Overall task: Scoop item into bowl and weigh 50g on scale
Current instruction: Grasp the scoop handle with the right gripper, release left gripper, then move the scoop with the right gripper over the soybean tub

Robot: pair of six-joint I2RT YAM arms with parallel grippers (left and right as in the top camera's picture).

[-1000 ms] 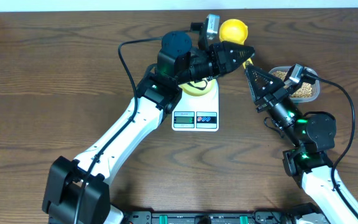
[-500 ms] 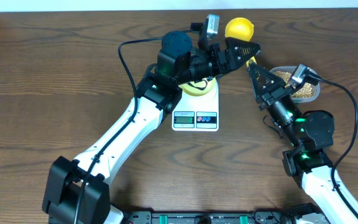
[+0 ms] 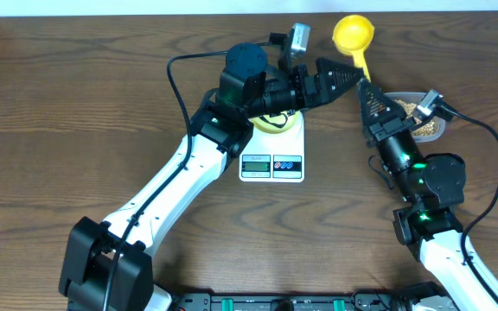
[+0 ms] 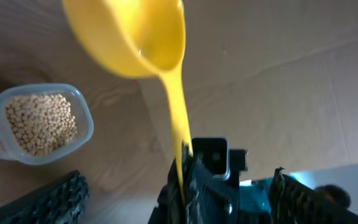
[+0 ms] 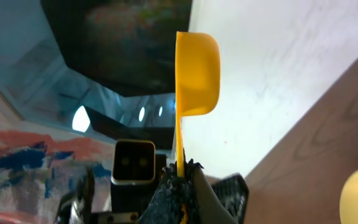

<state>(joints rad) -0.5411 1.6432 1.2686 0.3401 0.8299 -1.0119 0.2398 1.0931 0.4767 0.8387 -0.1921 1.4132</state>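
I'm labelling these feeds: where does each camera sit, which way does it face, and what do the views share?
Overhead: fixed above the table, looking straight down; both arms, scale and scoop show.
Left wrist: on the left arm, looking past its own open fingers at the right gripper and the tub of beans.
Right wrist: on the right arm, looking along its own shut fingers up the scoop's handle.
Shared: all three show the scoop; overhead and left wrist both show the tub.
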